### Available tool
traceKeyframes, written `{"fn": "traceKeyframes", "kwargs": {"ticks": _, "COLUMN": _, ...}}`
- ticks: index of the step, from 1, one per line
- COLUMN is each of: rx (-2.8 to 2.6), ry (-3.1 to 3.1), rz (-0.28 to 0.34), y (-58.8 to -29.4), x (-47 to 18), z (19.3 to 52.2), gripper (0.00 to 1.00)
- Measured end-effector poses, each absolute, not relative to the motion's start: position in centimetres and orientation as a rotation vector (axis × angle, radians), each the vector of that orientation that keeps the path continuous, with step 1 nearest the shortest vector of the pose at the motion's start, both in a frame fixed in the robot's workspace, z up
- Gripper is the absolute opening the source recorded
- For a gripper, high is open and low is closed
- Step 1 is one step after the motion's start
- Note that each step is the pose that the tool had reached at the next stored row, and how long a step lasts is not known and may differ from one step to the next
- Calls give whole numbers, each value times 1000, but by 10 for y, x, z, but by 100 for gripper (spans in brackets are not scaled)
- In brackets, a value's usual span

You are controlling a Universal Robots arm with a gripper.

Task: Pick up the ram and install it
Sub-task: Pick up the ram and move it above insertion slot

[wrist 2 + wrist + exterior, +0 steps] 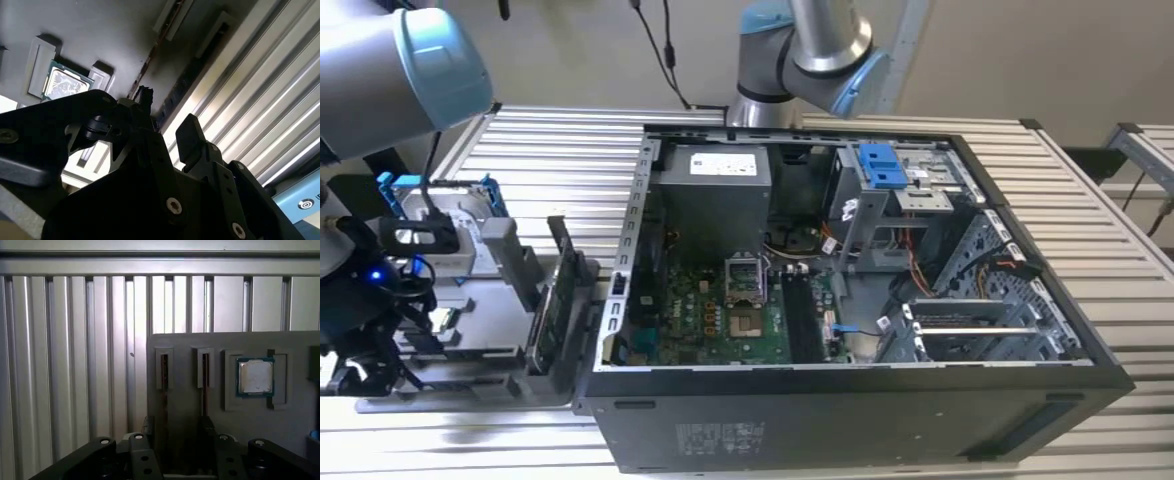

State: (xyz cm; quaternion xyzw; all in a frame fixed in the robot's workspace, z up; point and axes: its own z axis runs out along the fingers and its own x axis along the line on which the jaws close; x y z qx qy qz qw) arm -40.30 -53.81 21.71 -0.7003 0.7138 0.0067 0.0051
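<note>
The ram (pixel 164 371) stands on its thin edge in a slot of the grey holder tray (pixel 185 345), with its narrow upper edge facing the camera in the first wrist view. Its long axis lies flat along the tray and parallel to the ribs of the aluminium table (pixel 60 365), running from the raised slot block toward the gripper (pixel 177 427). In the second wrist view the ram (pixel 187 77) appears as a dark strip just inside the tray's edge, beside the table ribs. A second stick (pixel 205 371) stands parallel in the neighbouring slot, and a processor chip (pixel 255 376) lies flat in a recess just beyond it. The gripper is part open and holds nothing. Its two fingers are near the sticks' near ends, but the pictures do not show whether they straddle the ram or touch it. In the exterior view the arm (pixel 400 70) reaches down over the tray (pixel 467 300) at the exterior view's left. An open computer case (pixel 854 420) lies on its side on the table (pixel 1067 180) just beside the tray, with its green mainboard (pixel 734 320) exposed. A pale wall (pixel 1014 50) with hanging cables (pixel 667 50) closes the room behind.
</note>
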Motion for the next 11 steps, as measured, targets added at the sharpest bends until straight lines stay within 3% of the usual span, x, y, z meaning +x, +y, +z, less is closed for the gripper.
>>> {"fn": "traceKeyframes", "kwargs": {"ticks": 11, "rx": -2193, "ry": 2236, "rz": 23, "y": -545, "x": -403, "z": 204, "gripper": 48}}
